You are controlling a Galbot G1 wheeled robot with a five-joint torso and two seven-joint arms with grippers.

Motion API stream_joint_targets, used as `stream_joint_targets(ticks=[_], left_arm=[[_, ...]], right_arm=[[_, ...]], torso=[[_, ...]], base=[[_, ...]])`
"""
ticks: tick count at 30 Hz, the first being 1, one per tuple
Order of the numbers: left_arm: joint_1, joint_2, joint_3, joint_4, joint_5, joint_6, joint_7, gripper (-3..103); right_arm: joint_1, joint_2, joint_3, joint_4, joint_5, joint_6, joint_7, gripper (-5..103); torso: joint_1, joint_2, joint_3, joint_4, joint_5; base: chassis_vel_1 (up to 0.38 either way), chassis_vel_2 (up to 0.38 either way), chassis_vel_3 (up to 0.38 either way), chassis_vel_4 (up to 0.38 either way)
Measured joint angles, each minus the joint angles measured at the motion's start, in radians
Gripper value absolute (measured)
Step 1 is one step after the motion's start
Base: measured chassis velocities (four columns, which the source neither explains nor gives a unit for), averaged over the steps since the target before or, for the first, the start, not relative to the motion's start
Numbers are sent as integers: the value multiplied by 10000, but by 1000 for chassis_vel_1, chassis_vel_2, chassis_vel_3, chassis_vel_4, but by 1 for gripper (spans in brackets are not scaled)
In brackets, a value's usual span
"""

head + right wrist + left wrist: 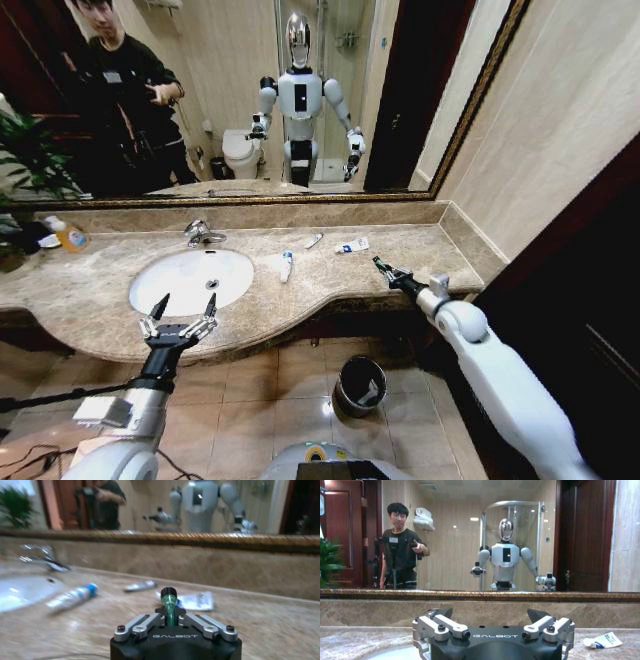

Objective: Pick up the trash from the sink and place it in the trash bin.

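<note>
The white sink (190, 280) lies in the beige marble counter. My left gripper (182, 308) hovers open over the sink's front rim, its fingers (440, 624) spread wide and holding nothing. My right gripper (390, 274) is above the counter's right end, shut on a small green piece (169, 605) with a dark tip. On the counter beside the sink lie a white tube with a blue cap (286, 265), a smaller tube (314, 240) and a white-blue packet (352, 246). The black trash bin (360, 385) stands on the floor tiles below the counter.
A chrome faucet (203, 235) rises behind the basin. An orange-yellow soap bottle (68, 237) stands at the far left near a plant. A large mirror (250, 100) backs the counter, and a dark door (590, 300) is to the right.
</note>
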Motion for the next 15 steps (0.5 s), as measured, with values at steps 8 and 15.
stream_joint_targets(ticks=[8,15], left_arm=[[0,2,0,0,0,0,2,100],[0,1,0,0,0,0,2,100]], right_arm=[[-2950,1135,544,1457,-883,1377,-57,8],[-4033,1695,491,900,-1929,2952,-404,8]], torso=[[-1,0,0,-2,1],[0,0,1,-2,5]], base=[[0,0,0,0],[0,0,0,0]])
